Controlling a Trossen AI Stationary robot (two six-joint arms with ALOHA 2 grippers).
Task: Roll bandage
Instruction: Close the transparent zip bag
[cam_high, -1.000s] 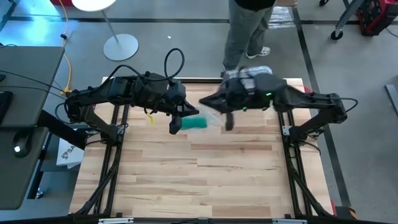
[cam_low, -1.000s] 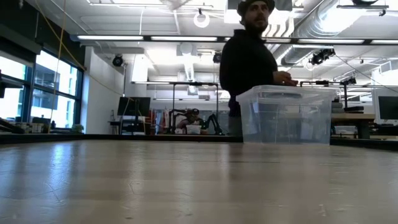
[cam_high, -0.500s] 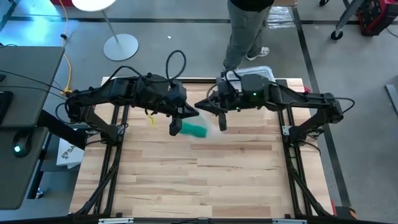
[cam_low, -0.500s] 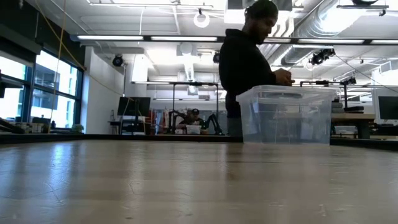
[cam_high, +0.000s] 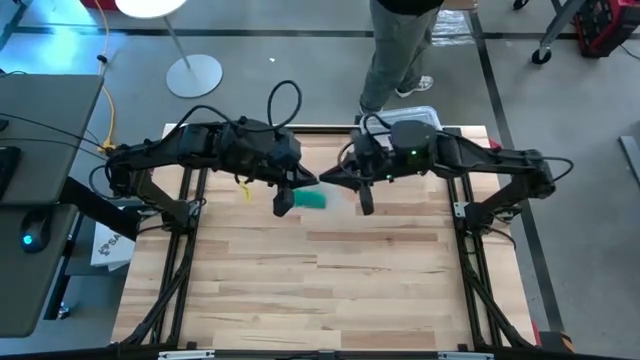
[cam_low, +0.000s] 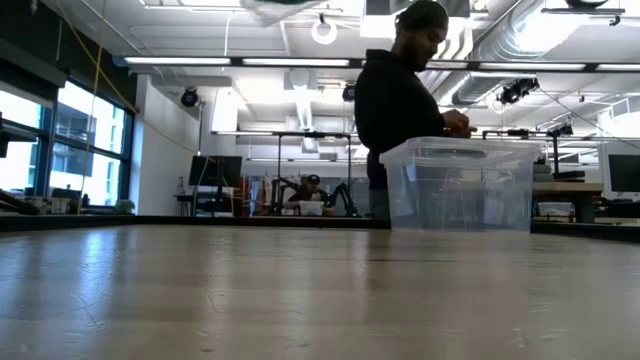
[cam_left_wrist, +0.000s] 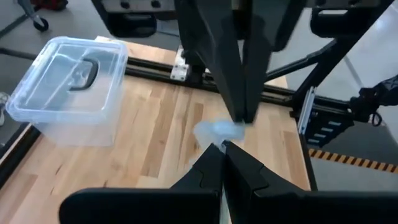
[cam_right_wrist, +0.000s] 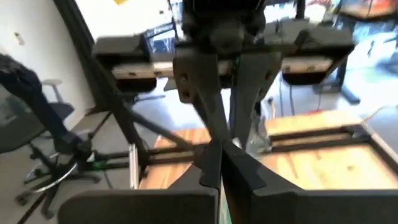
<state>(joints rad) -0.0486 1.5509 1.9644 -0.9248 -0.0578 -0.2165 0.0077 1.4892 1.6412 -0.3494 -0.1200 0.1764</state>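
Green bandage part-hidden, left pincer

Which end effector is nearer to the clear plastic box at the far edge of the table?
The right end effector. It hangs just in front of the clear plastic box, slightly to its left. The left end effector is farther away, beside the green bandage.

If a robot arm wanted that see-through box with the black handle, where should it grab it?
Probably the black handle, coming straight down from above. It arches up from the middle of the box's flat lid, a narrow bar that a gripper could close across; the box itself looks too wide. The box stands upright at the table's far edge.
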